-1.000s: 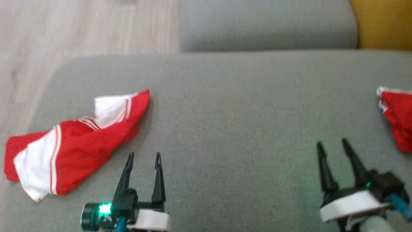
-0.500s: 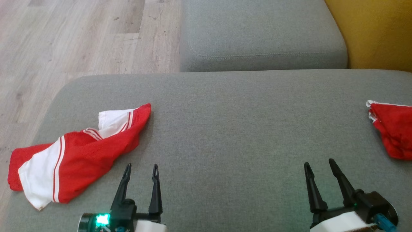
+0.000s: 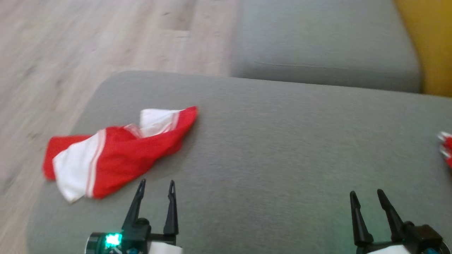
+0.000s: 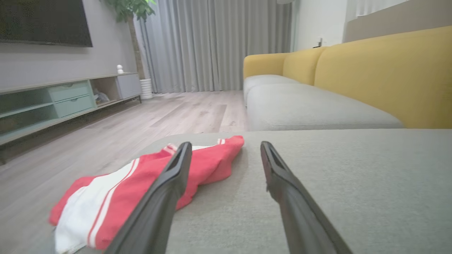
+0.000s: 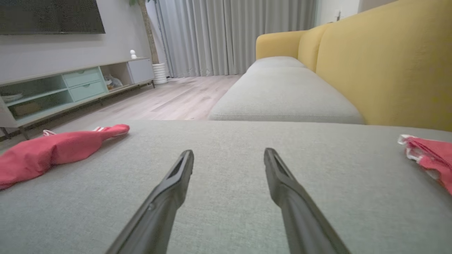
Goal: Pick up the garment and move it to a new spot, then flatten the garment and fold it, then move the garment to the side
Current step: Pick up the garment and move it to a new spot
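A crumpled red and white garment (image 3: 134, 155) lies near the left end of the grey cushion (image 3: 282, 148). My left gripper (image 3: 156, 183) is just near of it, a little to its right, open and holding nothing. In the left wrist view the garment (image 4: 116, 190) lies ahead and left of the left gripper (image 4: 226, 145), partly behind the left finger. My right gripper (image 3: 366, 193) is open over bare cushion at the lower right. The right wrist view shows the garment (image 5: 53, 150) far left of the right gripper (image 5: 229, 151).
A second red cloth (image 3: 446, 150) lies at the cushion's right edge, also seen as a red cloth (image 5: 429, 155) on the right. Another grey seat cushion (image 3: 317, 46) lies beyond, with a yellow backrest (image 3: 434, 42) on the right. Wooden floor (image 3: 70, 53) drops off to the left.
The head camera has swung, so the whole picture has shifted right and blurred. The garment lies as before on the cushion. Both grippers stay open.
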`<state>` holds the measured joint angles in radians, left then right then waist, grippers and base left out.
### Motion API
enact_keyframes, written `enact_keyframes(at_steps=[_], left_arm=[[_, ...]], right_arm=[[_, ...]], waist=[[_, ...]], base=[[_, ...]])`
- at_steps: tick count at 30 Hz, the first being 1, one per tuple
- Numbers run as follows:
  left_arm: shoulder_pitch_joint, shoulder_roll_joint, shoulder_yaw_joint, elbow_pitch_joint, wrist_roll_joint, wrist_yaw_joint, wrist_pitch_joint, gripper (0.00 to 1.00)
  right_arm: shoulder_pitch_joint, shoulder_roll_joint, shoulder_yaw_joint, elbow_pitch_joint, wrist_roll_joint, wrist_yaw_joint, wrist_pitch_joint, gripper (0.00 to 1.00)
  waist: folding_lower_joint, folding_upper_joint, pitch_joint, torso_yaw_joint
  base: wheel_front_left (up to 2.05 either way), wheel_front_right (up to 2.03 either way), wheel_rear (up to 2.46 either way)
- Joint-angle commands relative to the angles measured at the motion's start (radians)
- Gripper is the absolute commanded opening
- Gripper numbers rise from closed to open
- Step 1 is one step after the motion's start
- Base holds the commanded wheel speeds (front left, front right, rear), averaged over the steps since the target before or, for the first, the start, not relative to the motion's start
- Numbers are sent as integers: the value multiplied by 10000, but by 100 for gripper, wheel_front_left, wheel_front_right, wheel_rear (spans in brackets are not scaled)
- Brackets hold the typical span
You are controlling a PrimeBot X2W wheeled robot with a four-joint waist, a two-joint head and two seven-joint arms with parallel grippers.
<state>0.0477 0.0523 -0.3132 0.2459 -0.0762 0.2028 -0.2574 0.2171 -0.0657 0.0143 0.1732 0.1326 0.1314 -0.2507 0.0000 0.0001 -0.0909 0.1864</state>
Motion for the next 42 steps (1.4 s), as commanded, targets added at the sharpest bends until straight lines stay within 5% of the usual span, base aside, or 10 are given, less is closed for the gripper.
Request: enact_keyframes(at_steps=[1, 11, 17, 21, 26, 28, 39, 40, 41, 42], left_arm=[[-336, -13, 473, -326, 81, 40, -44, 100], [-49, 224, 1271, -707, 263, 309, -44, 100], [-1278, 531, 1704, -1142, 418, 245, -44, 100], [-2909, 721, 1726, -796, 450, -181, -44, 100], [-5605, 952, 1524, 1739, 226, -1257, 70, 100], [-7332, 962, 1375, 3647, -14, -2015, 762, 100], [-10182, 970, 1528, 8787, -1308, -3226, 2832, 100], [-10260, 1041, 1543, 9182, -1412, -3252, 2788, 93], [-10275, 1075, 1560, 9303, -1462, -3261, 2646, 64], [-10280, 1099, 1570, 9378, -1504, -3269, 2434, 1]], right_arm=[[-416, -12, 134, -358, 66, -7, -110, 100], [-824, 101, -706, -486, 119, -7, -110, 100], [-1176, -323, -953, -766, -93, -7, -110, 100], [-1548, -1038, -964, -970, -187, -7, -110, 100], [-2026, -1939, -1031, -1169, -210, -7, -110, 100], [-2213, -2379, -1062, -1303, -195, -7, -110, 100], [-3073, -2903, -905, -1661, -40, -7, -110, 100], [-3157, -2834, -915, -1649, -42, -7, -110, 100], [-3195, -2777, -912, -1633, -39, -7, -110, 100], [-3227, -2709, -912, -1617, -32, -7, -110, 100]], waist=[[0, -1, 136, 965], [0, -1, 793, 2889], [0, -1, 1842, 2809], [0, -1, 3020, 2437], [0, -1, 4343, 1961], [0, -1, 4941, 1760], [0, -1, 6094, 875], [0, -1, 6119, 779], [0, -1, 6095, 730], [0, -1, 6046, 692]], base=[[0, 0, 0], [0, 0, 0], [0, 0, 0], [0, 0, 0], [0, 0, 0], [0, 0, 0], [0, 0, 0], [0, 0, 0], [0, 0, 0], [0, 0, 0]])
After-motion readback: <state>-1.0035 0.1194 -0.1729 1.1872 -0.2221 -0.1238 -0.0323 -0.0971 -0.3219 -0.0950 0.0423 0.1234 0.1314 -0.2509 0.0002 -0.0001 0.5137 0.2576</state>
